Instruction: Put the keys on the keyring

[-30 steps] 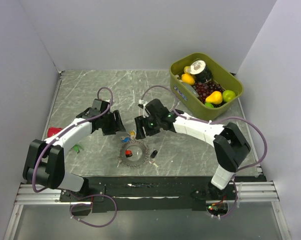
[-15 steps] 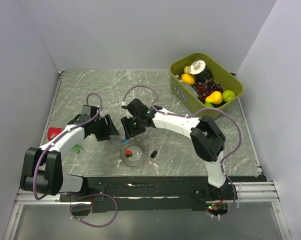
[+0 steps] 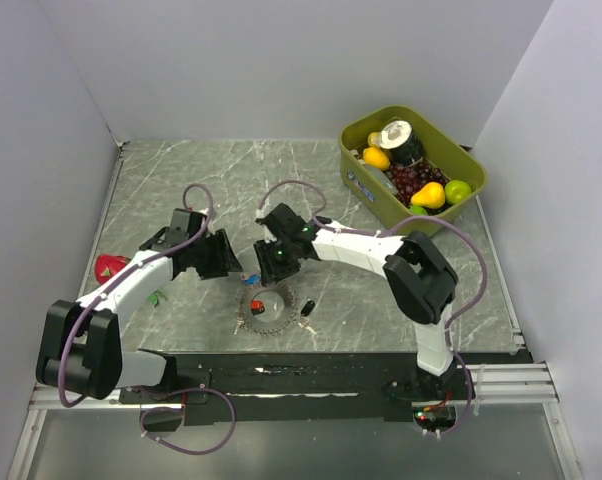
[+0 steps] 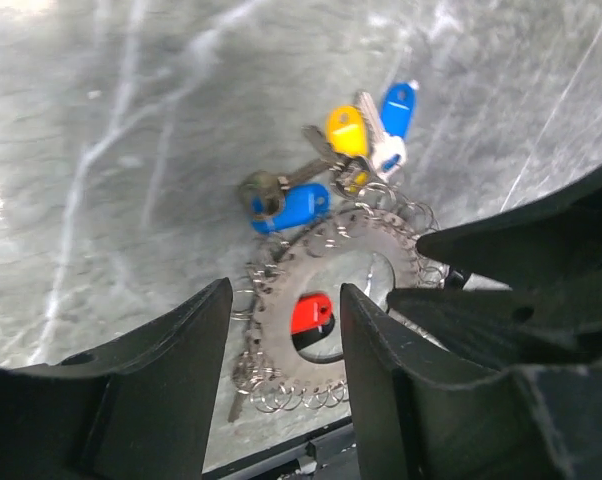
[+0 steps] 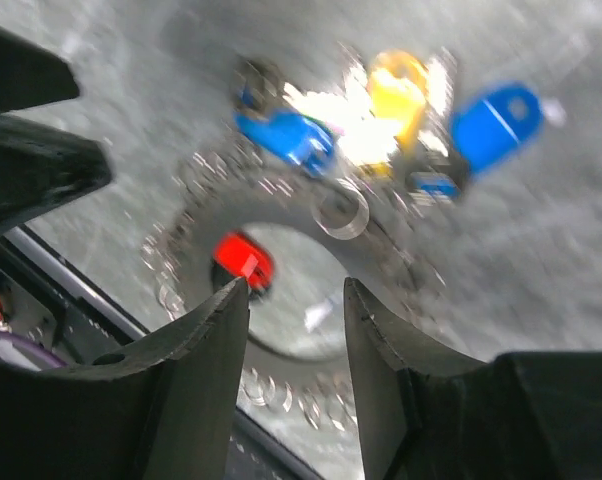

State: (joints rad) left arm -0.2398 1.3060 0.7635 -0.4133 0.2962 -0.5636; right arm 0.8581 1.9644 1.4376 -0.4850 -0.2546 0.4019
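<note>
Two robot arms lean in over a grey marble-patterned worktop [image 3: 181, 180], their tips nearly meeting above a keyring [image 3: 271, 325] that lies flat near the front edge. The keyring is a flat grey ring fringed with small wire loops.

The left end effector [image 4: 285, 300] hangs over the ring's left side with its jaws released and apart, and nothing is between them. The right end effector [image 5: 295, 290] hovers just above the ring's far side, also released and empty. Its own camera view is blurred.

A red key [image 4: 311, 315] rests on the worktop inside the ring's opening. Just beyond the far rim, touching the wire loops, is a small cluster of a blue key [image 4: 296, 205], a yellow key [image 4: 346, 130] and a second blue key [image 4: 399, 105]. Whether any of them is threaded on cannot be told. A black key [image 3: 307, 308] lies alone just to the right of the ring.

Well apart, in the far right corner, a green bin [image 3: 366, 190] holds fruit [image 3: 429, 195].
</note>
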